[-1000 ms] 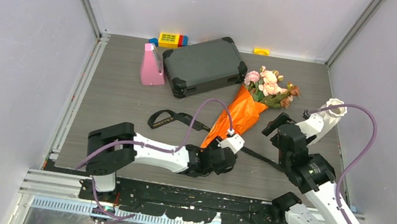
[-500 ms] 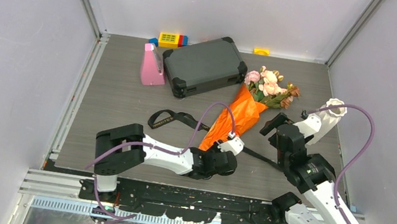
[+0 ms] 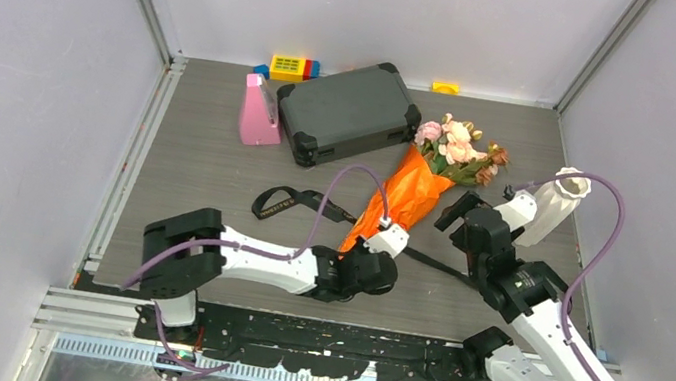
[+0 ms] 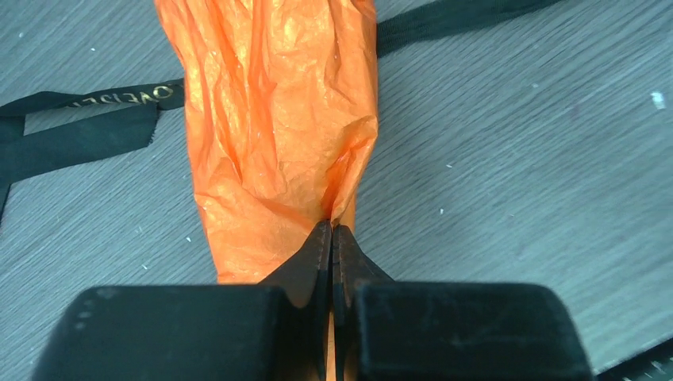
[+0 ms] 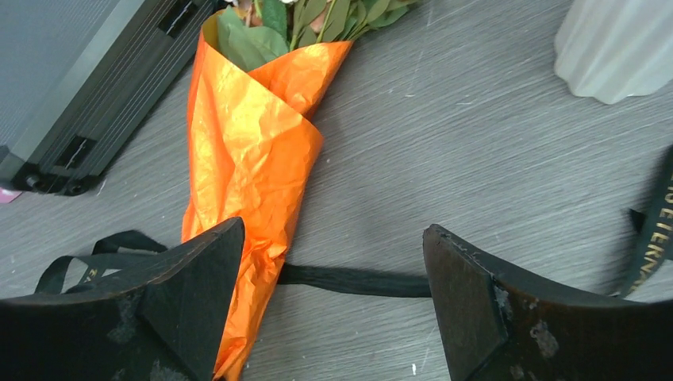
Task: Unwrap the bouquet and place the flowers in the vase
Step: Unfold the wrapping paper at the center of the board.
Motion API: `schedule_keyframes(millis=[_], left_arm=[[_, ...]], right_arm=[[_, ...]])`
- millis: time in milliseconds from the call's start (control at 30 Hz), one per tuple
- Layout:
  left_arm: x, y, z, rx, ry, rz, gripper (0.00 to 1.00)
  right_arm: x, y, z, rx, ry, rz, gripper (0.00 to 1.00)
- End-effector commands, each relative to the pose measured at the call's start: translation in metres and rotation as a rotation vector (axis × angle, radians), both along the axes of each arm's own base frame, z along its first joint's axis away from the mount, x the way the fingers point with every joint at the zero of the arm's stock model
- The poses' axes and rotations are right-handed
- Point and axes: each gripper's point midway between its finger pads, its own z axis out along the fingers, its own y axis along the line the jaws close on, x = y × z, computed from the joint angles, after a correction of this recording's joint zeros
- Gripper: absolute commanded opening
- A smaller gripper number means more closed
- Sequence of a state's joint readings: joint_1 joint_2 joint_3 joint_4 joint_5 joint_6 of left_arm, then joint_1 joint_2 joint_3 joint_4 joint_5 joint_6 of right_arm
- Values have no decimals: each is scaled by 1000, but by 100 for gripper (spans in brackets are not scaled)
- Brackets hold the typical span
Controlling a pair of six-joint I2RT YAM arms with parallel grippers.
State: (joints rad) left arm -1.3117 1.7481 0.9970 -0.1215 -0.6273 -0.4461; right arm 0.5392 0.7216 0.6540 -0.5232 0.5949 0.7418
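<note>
Top external is showing me the bouquet lying diagonally, roses pointing far-right; left wrist is showing my left gripper pinching its narrow paper tip, right gripper hanging spread.

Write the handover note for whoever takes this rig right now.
Left gripper: shut, pinching the narrow paper tip of the bouquet.
Right gripper: open over the cone, holding nothing.
The bouquet lies on the table, flowers inside; black ribbon lies flat under it. The vase stands upright at right, no flowers in it.
Done: nothing unwrapped. Left: strip the paper, put flowers into vase.
</note>
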Motion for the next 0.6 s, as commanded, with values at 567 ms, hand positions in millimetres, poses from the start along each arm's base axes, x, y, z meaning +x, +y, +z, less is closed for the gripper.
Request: schedule_keyframes(millis=[567], left_arm=[[24,8,85,-617,362,-34,0]], right_arm=[[10,102,-3,363,-51,370,88]])
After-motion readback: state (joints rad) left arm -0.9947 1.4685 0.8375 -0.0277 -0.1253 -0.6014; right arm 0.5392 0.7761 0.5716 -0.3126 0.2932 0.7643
